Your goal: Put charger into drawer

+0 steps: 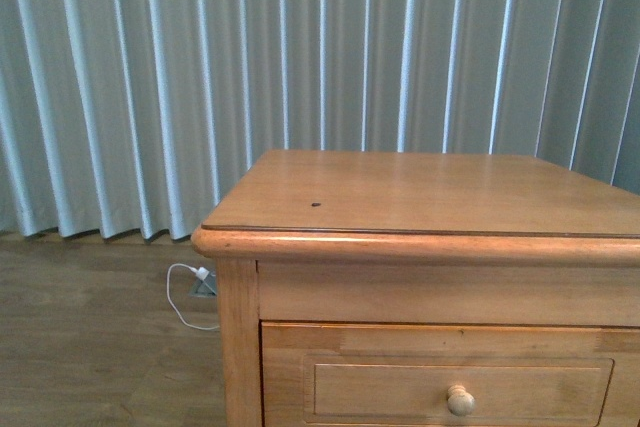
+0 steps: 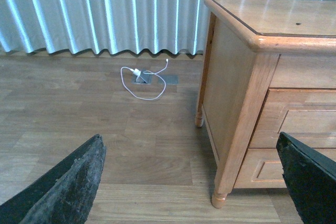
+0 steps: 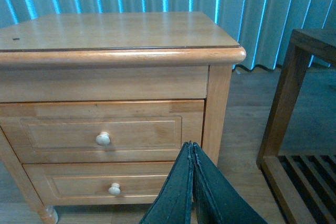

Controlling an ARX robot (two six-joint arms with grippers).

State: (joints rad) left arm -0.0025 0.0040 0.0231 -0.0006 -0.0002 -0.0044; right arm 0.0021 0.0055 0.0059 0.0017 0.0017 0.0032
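The charger is the white plug and cord on the floor by the socket. A honey-coloured wooden cabinet (image 1: 420, 192) stands ahead, its top bare apart from a small dark speck (image 1: 316, 204). Its upper drawer (image 3: 63, 134) is closed and has a round pale knob (image 3: 103, 138); the same drawer (image 1: 380, 390) and knob (image 1: 460, 400) show low in the front view. A second closed drawer (image 3: 68, 186) lies beneath. My left gripper (image 2: 191, 182) is open over the floor beside the cabinet's left front leg, nothing between its fingers. My right gripper (image 3: 191, 148) is shut and empty, in front of the cabinet's right post.
A thin white cord with a white plug (image 2: 139, 80) lies looped on the wood floor by a floor socket, left of the cabinet. A dark wooden slatted rack (image 3: 294, 129) stands close to the cabinet's right side. Pale pleated curtains (image 1: 150, 77) hang behind.
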